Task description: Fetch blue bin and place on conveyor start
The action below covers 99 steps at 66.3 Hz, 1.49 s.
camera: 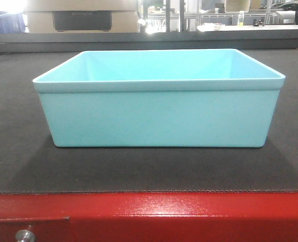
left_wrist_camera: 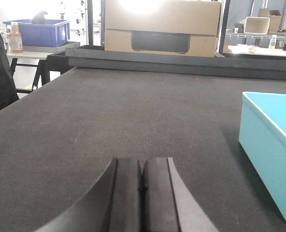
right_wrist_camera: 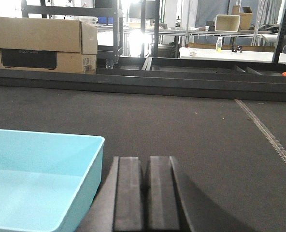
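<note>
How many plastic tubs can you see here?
2: a light turquoise plastic tub sitting on the dark grey belt, and a dark blue plastic bin on a far table; others may be hidden.

Turquoise tub on a dark grey belt with a red frame

The blue bin (camera: 159, 113) is plain light turquoise, unpatterned; the conveyor start (camera: 28, 166) is dark grey with a fine woven texture, edged in glossy red with silver bolts (camera: 25, 235). Both hands are black: left hand (left_wrist_camera: 142, 193), right hand (right_wrist_camera: 146, 193). Behind, a tan cardboard box (left_wrist_camera: 162, 24).
</note>
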Each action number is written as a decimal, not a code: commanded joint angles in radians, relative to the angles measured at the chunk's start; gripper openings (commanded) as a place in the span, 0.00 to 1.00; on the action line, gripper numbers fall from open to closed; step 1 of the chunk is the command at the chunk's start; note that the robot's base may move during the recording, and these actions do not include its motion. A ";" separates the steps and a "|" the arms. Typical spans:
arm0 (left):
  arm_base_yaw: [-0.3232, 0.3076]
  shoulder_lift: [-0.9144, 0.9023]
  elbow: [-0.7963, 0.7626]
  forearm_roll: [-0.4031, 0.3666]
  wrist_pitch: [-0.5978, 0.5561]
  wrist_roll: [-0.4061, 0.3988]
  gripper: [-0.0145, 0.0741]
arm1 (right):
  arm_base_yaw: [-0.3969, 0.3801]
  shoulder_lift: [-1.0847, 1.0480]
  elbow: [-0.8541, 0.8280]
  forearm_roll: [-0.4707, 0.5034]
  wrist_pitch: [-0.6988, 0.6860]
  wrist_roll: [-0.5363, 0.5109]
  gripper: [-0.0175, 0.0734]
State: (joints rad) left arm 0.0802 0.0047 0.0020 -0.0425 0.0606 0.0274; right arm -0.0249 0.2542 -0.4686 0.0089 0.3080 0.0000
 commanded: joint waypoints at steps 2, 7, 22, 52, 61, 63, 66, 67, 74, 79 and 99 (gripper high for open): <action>0.004 -0.005 -0.002 -0.005 -0.026 0.003 0.04 | -0.004 -0.006 0.000 -0.009 -0.026 -0.008 0.01; 0.004 -0.005 -0.002 -0.005 -0.026 0.003 0.04 | -0.004 -0.006 0.000 -0.009 -0.026 -0.008 0.01; 0.004 -0.005 -0.002 -0.005 -0.026 0.003 0.04 | -0.004 -0.006 0.000 -0.037 -0.026 -0.008 0.01; 0.004 -0.005 -0.002 -0.005 -0.026 0.003 0.04 | -0.118 -0.254 0.415 0.126 -0.026 -0.008 0.01; 0.004 -0.005 -0.002 -0.005 -0.026 0.003 0.04 | -0.119 -0.254 0.469 0.083 -0.026 -0.008 0.01; 0.004 -0.005 -0.002 -0.005 -0.026 0.003 0.04 | -0.119 -0.254 0.469 0.061 -0.026 -0.008 0.01; 0.004 -0.005 -0.002 -0.005 -0.026 0.003 0.04 | -0.119 -0.254 0.469 0.046 -0.026 -0.008 0.01; 0.004 -0.005 -0.002 -0.005 -0.026 0.003 0.04 | -0.119 -0.254 0.469 0.044 -0.026 -0.008 0.01; 0.004 -0.005 -0.002 -0.005 -0.026 0.003 0.04 | -0.119 -0.254 0.469 0.042 -0.026 -0.008 0.01; 0.004 -0.005 -0.002 -0.005 -0.026 0.003 0.04 | -0.119 -0.254 0.469 0.048 -0.026 -0.008 0.01; 0.004 -0.005 -0.002 -0.005 -0.026 0.003 0.04 | -0.119 -0.254 0.469 0.078 -0.026 -0.008 0.01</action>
State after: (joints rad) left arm 0.0802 0.0047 0.0020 -0.0425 0.0552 0.0274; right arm -0.1375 0.0033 0.0000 0.0730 0.3094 0.0000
